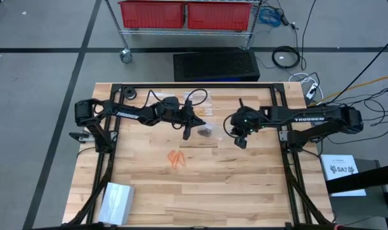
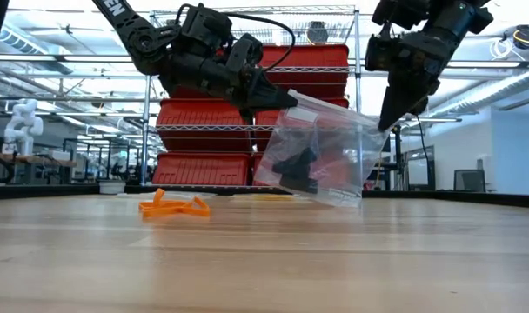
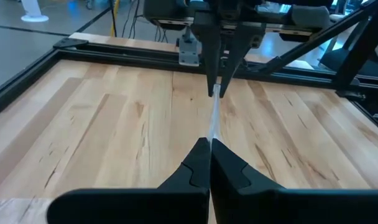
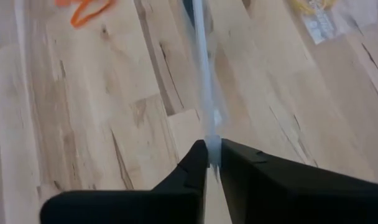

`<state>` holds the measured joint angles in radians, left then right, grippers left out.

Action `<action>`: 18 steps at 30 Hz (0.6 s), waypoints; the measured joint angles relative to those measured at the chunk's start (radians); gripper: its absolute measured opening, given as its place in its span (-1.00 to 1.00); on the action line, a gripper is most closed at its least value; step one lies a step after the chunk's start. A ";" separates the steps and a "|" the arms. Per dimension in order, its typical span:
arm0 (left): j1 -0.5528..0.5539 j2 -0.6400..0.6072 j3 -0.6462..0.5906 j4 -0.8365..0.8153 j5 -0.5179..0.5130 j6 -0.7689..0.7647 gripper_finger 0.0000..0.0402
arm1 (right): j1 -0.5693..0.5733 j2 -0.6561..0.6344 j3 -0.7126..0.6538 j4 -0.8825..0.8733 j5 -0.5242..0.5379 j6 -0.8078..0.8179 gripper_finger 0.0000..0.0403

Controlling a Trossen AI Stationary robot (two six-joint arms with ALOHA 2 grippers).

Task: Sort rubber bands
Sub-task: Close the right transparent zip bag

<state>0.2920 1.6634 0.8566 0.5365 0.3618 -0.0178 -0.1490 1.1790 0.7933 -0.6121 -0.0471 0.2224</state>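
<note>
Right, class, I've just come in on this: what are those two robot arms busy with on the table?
Both arms hold one clear plastic bag up above the wooden table. The left hand is shut on one top edge, the right hand on the opposite edge. Black rubber bands sit inside the bag. A small pile of orange rubber bands lies loose on the table nearby, and pale yellowish ones lie further off, apparently in a second bag.

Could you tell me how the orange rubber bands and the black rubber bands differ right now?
The orange rubber bands lie loose on the bare table; the black rubber bands sit inside a clear bag. The orange ones rest on the wood, while the black ones hang lifted, the bag pinched between the left gripper and right gripper. Both form small clusters.
</note>
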 joint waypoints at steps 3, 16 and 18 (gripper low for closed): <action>0.000 0.000 0.000 0.001 -0.006 -0.001 -1.00 | -0.001 -0.016 0.000 -0.004 0.000 0.030 -0.87; -0.017 0.085 0.000 0.096 -0.206 -0.023 -0.53 | 0.000 -0.056 0.082 -0.082 0.152 0.074 -0.32; -0.017 0.111 0.000 0.137 -0.206 -0.069 -0.40 | 0.000 -0.034 0.084 -0.051 0.151 0.080 -0.31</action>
<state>0.2752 1.7742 0.8568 0.6738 0.1560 -0.0866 -0.1486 1.1454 0.8772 -0.6630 0.1040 0.3024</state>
